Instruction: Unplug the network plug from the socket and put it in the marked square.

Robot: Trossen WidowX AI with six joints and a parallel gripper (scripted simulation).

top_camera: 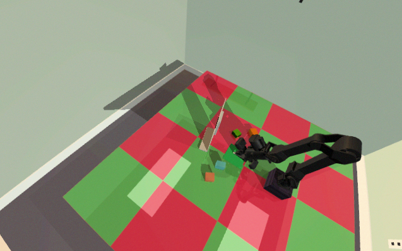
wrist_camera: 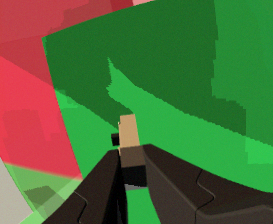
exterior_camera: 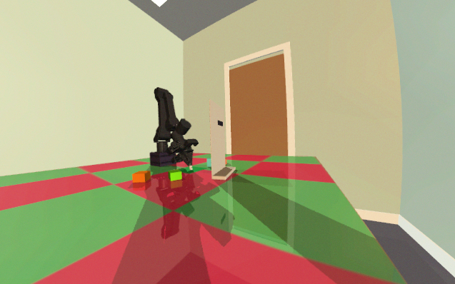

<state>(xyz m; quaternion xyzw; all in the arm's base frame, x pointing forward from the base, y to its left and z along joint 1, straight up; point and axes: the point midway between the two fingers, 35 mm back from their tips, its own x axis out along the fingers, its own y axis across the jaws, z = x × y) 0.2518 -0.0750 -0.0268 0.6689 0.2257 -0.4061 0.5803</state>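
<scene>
Your gripper clamps the plug | plug hangs over the marked square | touching it? You cannot tell | socket vacant

pale green-grey walls meet at a corner, with a yellower wall on one side. a brown door in a cream frame stands in the tan wall. dark grey floor – white skirting along it – and a wall outlet low down.
</scene>
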